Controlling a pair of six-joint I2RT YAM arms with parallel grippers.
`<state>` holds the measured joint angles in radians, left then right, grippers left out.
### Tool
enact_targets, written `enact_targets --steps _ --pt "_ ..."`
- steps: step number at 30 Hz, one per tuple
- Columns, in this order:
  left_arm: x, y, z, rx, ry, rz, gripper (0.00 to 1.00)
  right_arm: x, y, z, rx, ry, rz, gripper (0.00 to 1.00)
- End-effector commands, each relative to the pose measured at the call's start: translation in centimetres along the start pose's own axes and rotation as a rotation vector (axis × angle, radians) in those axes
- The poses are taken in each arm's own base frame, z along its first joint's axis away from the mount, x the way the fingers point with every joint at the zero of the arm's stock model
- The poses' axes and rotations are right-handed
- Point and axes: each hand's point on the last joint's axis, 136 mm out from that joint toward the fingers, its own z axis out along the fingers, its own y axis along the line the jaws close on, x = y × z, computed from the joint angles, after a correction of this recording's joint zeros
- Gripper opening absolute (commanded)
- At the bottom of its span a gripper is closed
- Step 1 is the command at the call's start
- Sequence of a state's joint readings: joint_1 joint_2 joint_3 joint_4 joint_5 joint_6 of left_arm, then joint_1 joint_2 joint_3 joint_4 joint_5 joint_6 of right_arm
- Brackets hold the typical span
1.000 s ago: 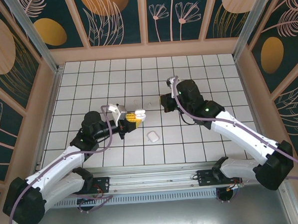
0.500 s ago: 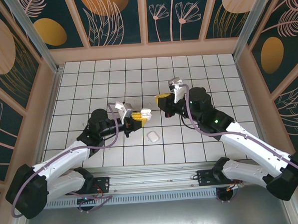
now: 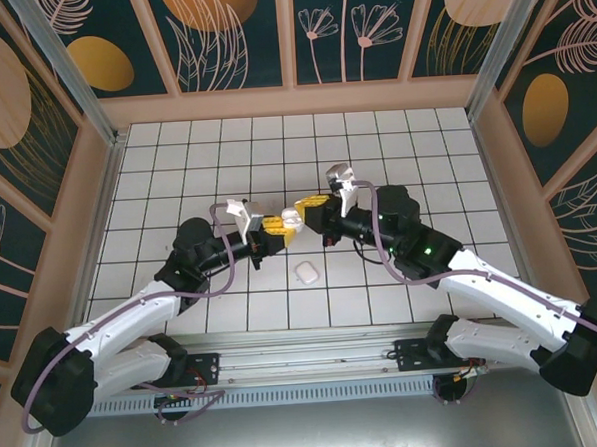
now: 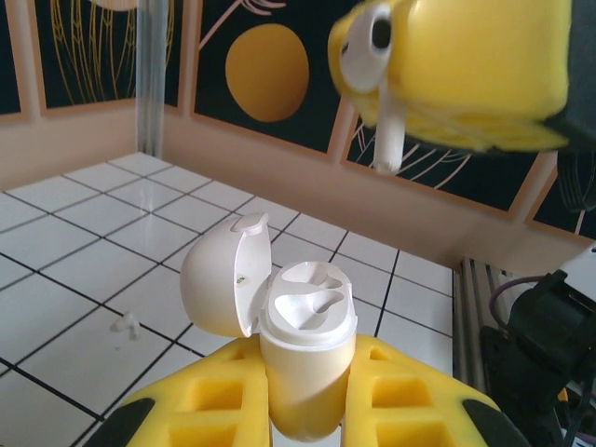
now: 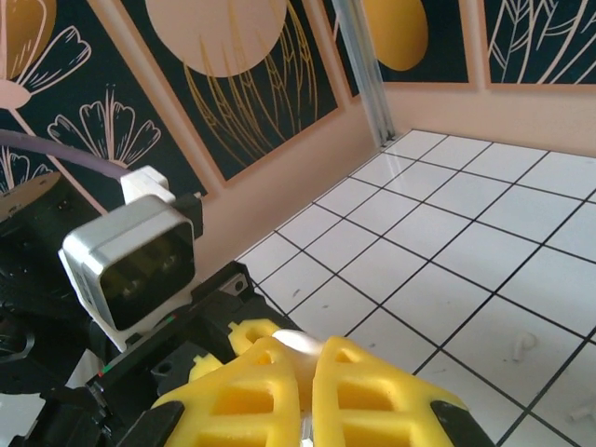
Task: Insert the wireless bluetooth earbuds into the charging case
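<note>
Your left hand (image 3: 277, 228) sits just left of centre in the top view. Its yellow fingers (image 4: 410, 382) are drawn in narrow around the charging case (image 4: 303, 372). On the left wrist camera you see that case upright between them. Its lid (image 4: 219, 289) is swung open to the left, and two moulded wells show in its top.

Your right hand (image 3: 311, 207) faces it from the right. Its fingertips almost meet the left hand's, above the white tiled table (image 3: 395, 148). That hand is pinched tight on one earbud (image 4: 366, 47). In the upper right of the left wrist view, the bud's head pokes out at the left side of the yellow pads. Its stem hangs down, above and to the right of the open case and apart from it. On the right wrist camera a white sliver shows between the two pads at the bottom of the frame. It is probably the same bud, though the view is too tight to be sure.

A second case (image 3: 306, 272) lies on the table just below the two hands in the top view. A loose earbud (image 4: 126, 324) rests on a tile at the left of the left wrist view. Another loose earbud (image 5: 521, 345) lies on a tile at the right of the right wrist view.
</note>
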<state>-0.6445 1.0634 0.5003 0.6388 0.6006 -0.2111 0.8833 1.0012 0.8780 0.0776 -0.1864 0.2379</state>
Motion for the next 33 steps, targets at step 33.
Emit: enact_targets --steps 33 --pt "-2.8 -1.4 -1.1 0.014 -0.104 0.122 0.0 1.7 1.8 1.6 -0.058 0.115 -0.094 0.08"
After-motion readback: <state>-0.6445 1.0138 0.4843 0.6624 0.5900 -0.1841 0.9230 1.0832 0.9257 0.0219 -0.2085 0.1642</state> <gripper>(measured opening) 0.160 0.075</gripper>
